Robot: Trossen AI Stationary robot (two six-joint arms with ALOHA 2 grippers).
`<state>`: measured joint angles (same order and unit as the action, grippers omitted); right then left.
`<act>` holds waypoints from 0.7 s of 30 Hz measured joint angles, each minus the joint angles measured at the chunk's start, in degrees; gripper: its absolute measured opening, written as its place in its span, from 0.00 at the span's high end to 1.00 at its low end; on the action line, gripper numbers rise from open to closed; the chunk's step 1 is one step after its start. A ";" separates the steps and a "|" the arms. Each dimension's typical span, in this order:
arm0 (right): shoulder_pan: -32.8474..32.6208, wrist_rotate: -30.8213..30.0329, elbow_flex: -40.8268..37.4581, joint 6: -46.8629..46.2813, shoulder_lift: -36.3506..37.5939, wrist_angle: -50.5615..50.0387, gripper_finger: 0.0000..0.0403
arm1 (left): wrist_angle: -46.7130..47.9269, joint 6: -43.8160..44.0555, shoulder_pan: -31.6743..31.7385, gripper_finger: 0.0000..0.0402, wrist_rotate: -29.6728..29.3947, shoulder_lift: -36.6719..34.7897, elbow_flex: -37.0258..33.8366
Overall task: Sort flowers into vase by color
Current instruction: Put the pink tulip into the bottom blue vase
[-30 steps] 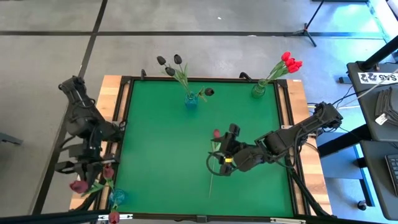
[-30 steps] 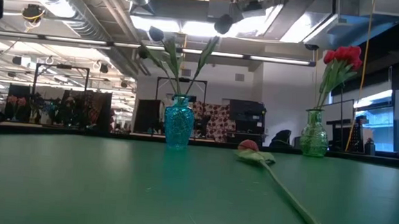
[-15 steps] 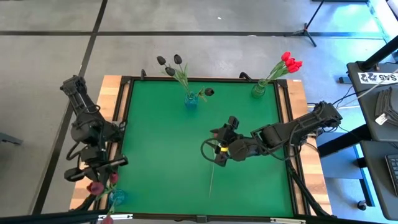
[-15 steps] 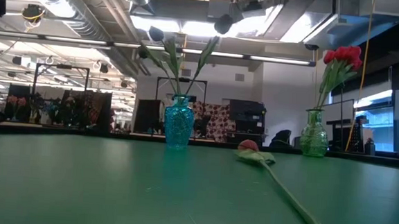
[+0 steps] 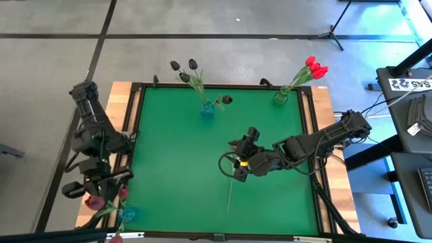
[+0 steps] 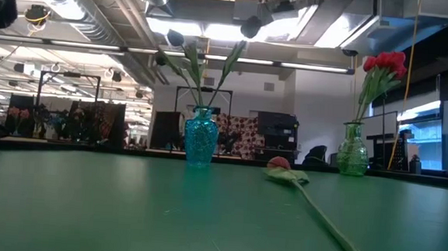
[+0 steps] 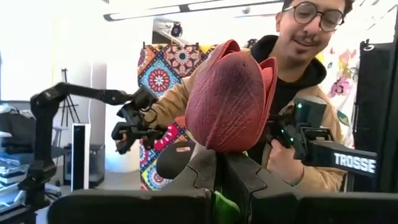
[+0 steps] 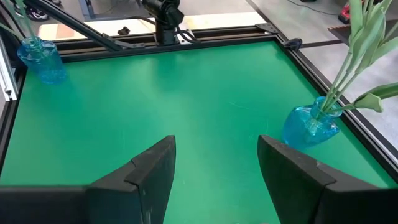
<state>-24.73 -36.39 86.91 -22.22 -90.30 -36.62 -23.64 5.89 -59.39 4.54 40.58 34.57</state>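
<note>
- The left gripper (image 5: 94, 200) sits off the table's edge at about 8 o'clock, clenched on the stem of a dark maroon tulip (image 7: 231, 102); in the left wrist view the head stands just above the pinched fingers. Risk: the grip is close under the head, so the long stem trails free and could snag on the table frame (image 5: 128, 135) during a swing inward.
- A small blue vase (image 5: 127, 213) stands at the 7 o'clock corner, close to that gripper. Risk: a careless sweep could tip it.
- The right gripper (image 5: 236, 160) hovers with its fingers spread wide and empty over a red tulip (image 6: 281, 165) lying flat near the mat's centre, toward 4 o'clock. Risk: closing on the thin stem against the mat could miss, or roll the flower away.
- The blue vase with black tulips (image 5: 206, 109) stands at 12 o'clock; the green vase with red tulips (image 5: 281, 98) at 1 o'clock. Risk: both look top-heavy, and an inserted stem could jostle those already placed.
- Risk: maroon and red are close in hue, so mis-sorting is plausible.
</note>
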 joint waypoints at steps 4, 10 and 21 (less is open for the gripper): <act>0.00 0.00 0.00 0.00 0.00 0.00 0.44 | 0.81 -0.04 -3.39 0.98 -2.84 0.24 -0.44; 0.00 -0.01 0.00 -0.33 0.00 0.04 0.44 | -2.00 -0.40 -5.45 0.98 -6.91 0.26 -3.98; 0.00 0.01 0.00 -0.88 -0.02 0.11 0.44 | -4.97 2.77 -4.40 0.98 -8.34 0.23 -7.80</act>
<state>-24.73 -36.38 86.91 -23.10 -90.32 -36.51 -28.61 8.66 -63.79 -3.80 40.81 26.77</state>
